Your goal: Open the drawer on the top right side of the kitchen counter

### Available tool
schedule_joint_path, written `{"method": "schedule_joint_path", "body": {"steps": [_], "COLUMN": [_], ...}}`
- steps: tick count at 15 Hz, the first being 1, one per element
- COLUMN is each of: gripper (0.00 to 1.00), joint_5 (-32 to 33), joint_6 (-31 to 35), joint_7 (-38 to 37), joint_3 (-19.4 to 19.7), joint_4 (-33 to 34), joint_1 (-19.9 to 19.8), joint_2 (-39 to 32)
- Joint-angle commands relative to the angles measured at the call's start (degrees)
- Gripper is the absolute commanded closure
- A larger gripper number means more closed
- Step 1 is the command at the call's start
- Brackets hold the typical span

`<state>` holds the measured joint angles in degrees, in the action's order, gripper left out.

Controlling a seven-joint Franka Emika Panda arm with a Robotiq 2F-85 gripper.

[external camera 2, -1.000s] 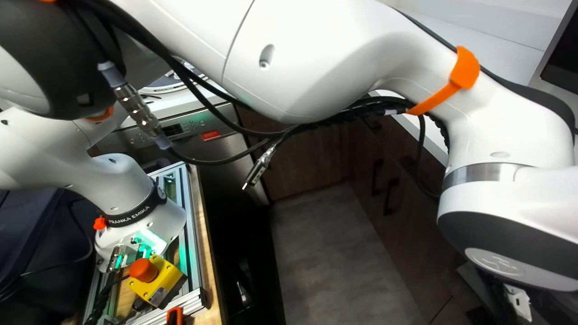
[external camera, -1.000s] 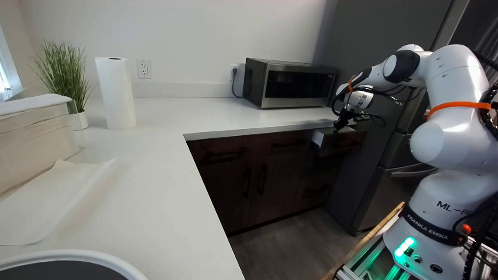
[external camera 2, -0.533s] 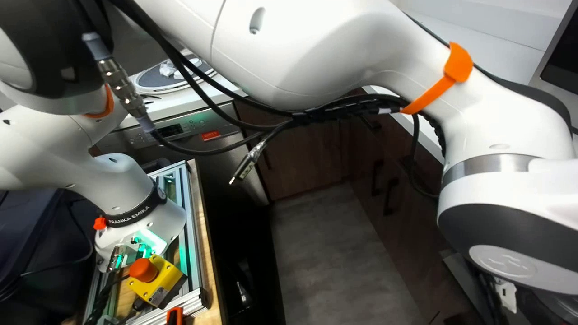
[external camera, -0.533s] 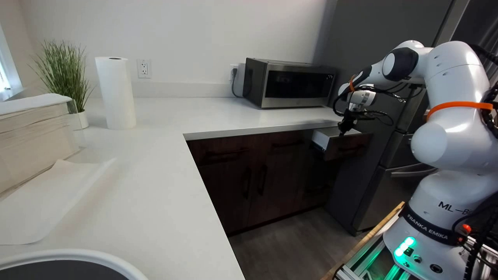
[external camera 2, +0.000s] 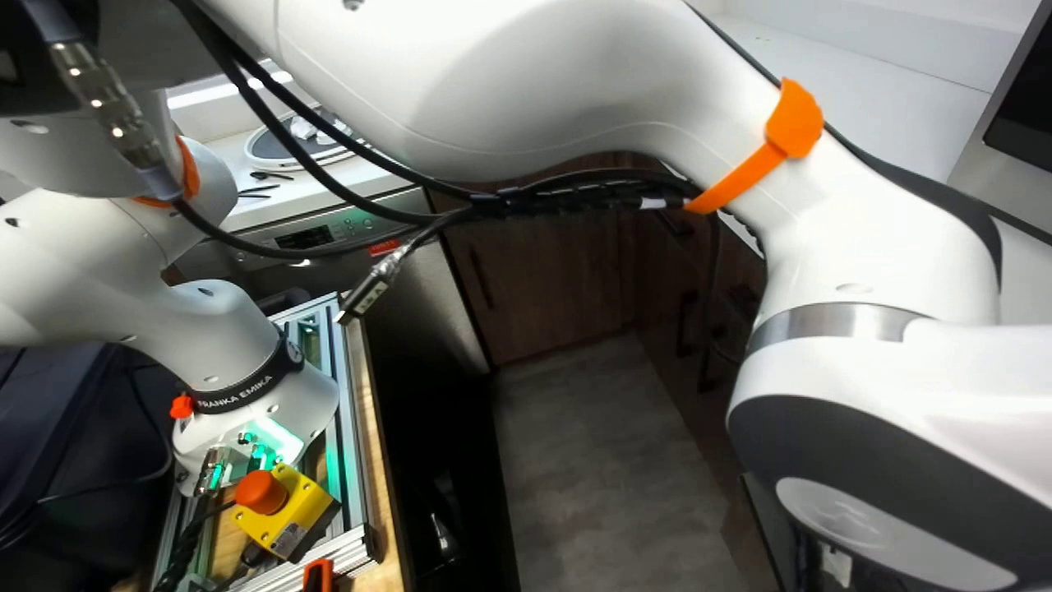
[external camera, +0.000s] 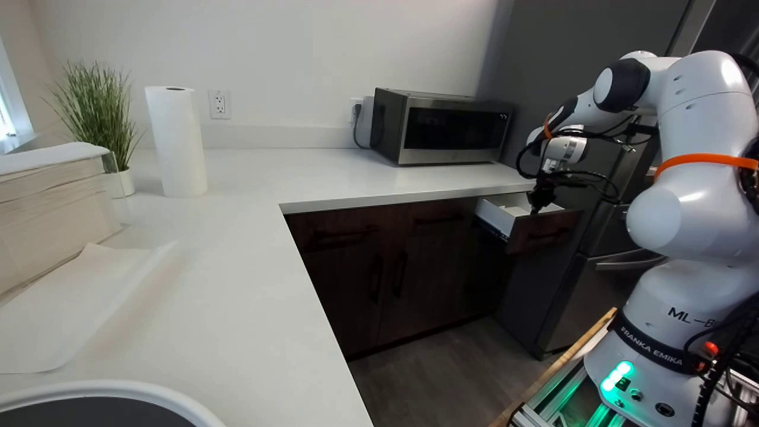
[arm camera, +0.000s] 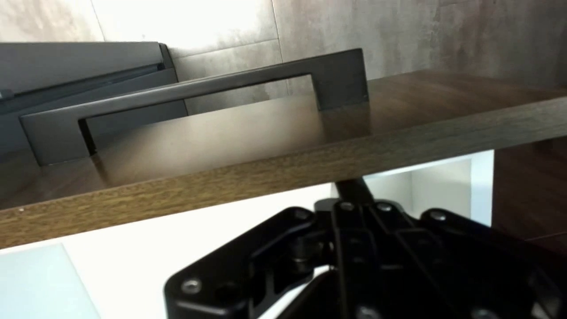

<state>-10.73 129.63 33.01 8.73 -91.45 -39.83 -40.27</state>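
A: In an exterior view, how was the arm (external camera: 702,107) posed?
B: It arched from its base, the gripper (external camera: 534,209) directed down into the drawer (external camera: 522,228), which stood extended below the kitchen counter (external camera: 350,181), near the microwave (external camera: 456,130).
A: In an exterior view, what stood in the way?
B: The arm and its cables (external camera 2: 567,199), masking much of the cabinets (external camera 2: 551,296).
A: And in the wrist view?
B: The fingers (arm camera: 347,190) were pressed together inside the drawer, just behind its front; the handle (arm camera: 199,88) projected from the outer face.
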Motion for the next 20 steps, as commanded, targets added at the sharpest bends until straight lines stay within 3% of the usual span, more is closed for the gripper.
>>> {"method": "schedule_joint_path", "body": {"steps": [1,7,11,12,14,17,20], "gripper": [1.0,1.0,1.0,0.74,0.68,0.44,0.22], "joint_5": [1.75,4.46,3.66,3.17,1.94,2.54,5.1], "joint_6": [-2.17,-2.86,0.92,2.73,6.35,13.06,14.85], "joint_7": [-3.17,-6.91,-10.85,-12.84,-15.84,-23.79,-35.03], "joint_3": [1.25,3.62,3.29,3.14,2.12,2.06,4.25], "joint_4": [-7.97,-13.55,-14.0,-13.67,-12.34,-12.79,-15.05], "joint_1": [-0.08,1.18,2.55,3.44,5.36,10.92,18.92], "joint_2": [5.6,9.93,10.69,10.62,9.98,10.76,13.81]}}
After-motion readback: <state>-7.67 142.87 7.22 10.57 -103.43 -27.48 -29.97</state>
